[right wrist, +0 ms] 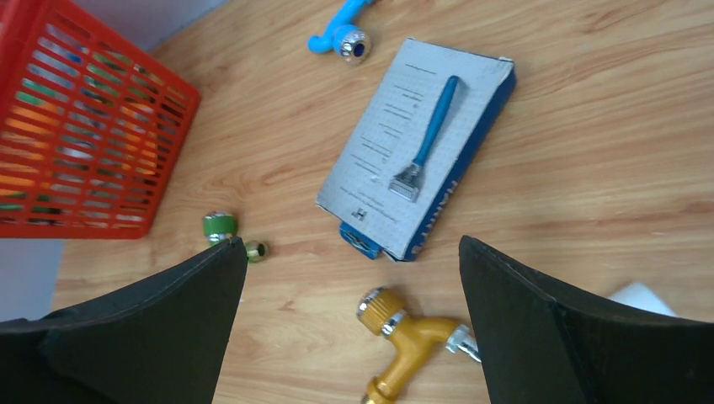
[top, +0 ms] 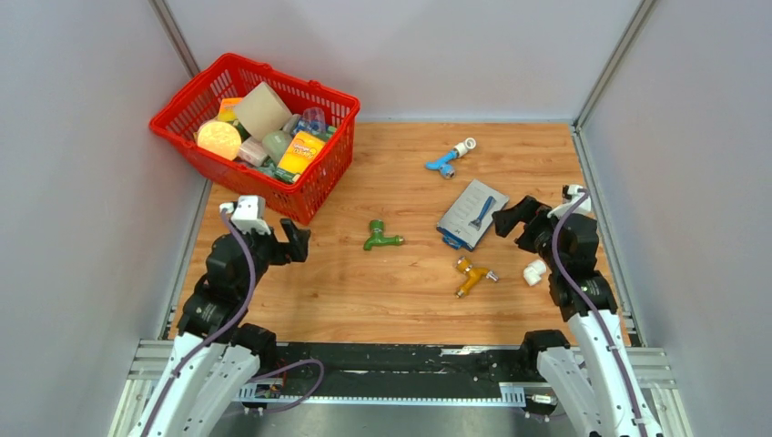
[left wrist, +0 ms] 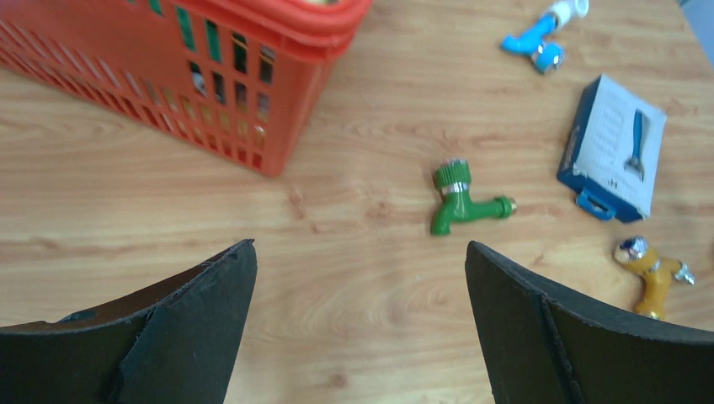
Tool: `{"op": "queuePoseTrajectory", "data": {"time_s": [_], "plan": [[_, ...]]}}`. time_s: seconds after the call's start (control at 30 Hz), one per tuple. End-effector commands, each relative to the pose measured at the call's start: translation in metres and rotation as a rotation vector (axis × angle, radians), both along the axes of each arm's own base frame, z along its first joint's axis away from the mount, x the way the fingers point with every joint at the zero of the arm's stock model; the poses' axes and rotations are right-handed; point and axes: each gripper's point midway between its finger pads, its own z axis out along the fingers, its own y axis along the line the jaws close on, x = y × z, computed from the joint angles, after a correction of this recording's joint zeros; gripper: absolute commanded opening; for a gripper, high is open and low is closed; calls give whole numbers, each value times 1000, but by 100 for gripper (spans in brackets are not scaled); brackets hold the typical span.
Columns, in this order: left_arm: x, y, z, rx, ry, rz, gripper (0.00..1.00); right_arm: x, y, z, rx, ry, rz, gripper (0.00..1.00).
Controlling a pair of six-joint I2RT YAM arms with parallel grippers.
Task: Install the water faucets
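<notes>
Hovering above the bench (top: 364,300), the left pincer (left wrist: 362,252) stands wide with nothing between its fingers. The green tap (left wrist: 459,200) lies on its side ahead of it and slightly to its right, apart from both fingers. A red basket (left wrist: 210,93) sits ahead to its left. The right pincer (right wrist: 354,248) is wide too and holds nothing. In its wrist view the orange-yellow tap (right wrist: 404,341) lies on the bench, low between the fingers and touching neither. The grey razor packet (right wrist: 417,151) lies just ahead of this pincer, and the blue tap (right wrist: 341,34) lies farther ahead, beyond the packet. A white elbow fitting (top: 534,271) rests beside the right arm, near the orange-yellow tap.
</notes>
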Motion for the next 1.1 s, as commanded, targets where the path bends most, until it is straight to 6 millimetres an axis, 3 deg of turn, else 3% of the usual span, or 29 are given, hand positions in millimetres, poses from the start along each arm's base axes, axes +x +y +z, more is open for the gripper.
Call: {"op": "queuePoseTrajectory", "data": {"time_s": [0.0, 0.13, 0.23, 0.47, 0.73, 0.87, 1.07], "plan": [[-2, -24, -9, -89, 133, -72, 100, 3, 31, 30, 279, -103, 58, 100], [-3, -36, -18, -158, 200, -94, 100, 5, 53, 49, 338, -278, 207, 100], [-5, -36, -13, -154, 181, -106, 100, 13, 67, 36, 299, -240, 305, 100], [-13, -30, 11, -72, 23, -161, 99, 39, 121, -24, 157, 12, 497, 100], [-10, -8, -2, -12, -2, -61, 97, 58, 201, -76, -165, 149, 608, 100], [-8, -1, -4, -4, 7, -19, 97, 67, 224, -109, -294, 171, 686, 99], [-10, 3, -12, 13, 34, -2, 96, 66, 238, -149, -515, 174, 852, 72]]}}
